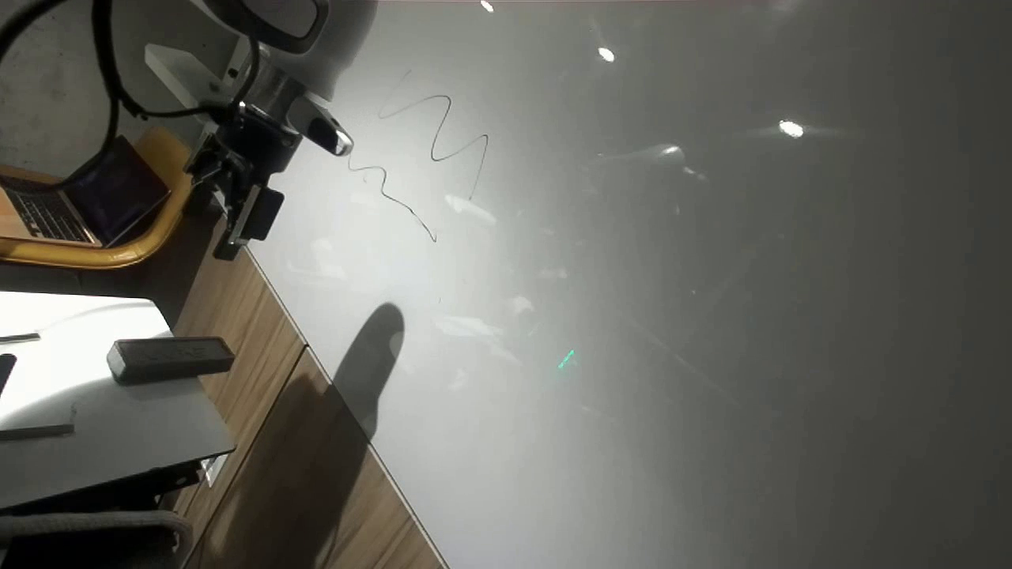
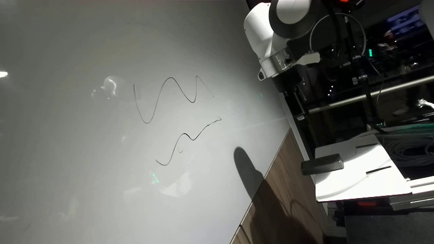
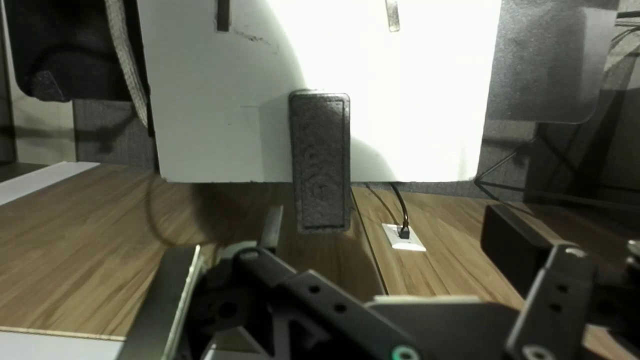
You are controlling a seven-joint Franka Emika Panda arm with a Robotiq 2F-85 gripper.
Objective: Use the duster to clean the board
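The duster (image 3: 320, 160), a dark grey oblong block, rests on a small white tabletop (image 3: 210, 115), one end jutting past its edge. Both exterior views show the duster (image 1: 170, 359) there too. In the wrist view my gripper (image 3: 392, 235) stands open, its fingers wide apart with nothing between them. The duster lies beyond the fingertips, closer to the left finger, untouched. In an exterior view the gripper (image 1: 243, 225) hangs apart from both duster and board. The large glossy white board (image 2: 101, 135) carries two long thin dark squiggles (image 2: 169, 78) and a few light reflections.
Brown wooden panels (image 1: 261, 379) border the board beside the tabletop. A white outlet (image 3: 400, 242) with a plugged-in black cable sits on the wood. An open laptop (image 1: 118, 190) rests on a yellow chair (image 1: 150, 237) behind the gripper. Dark strips (image 2: 378, 170) mark the tabletop.
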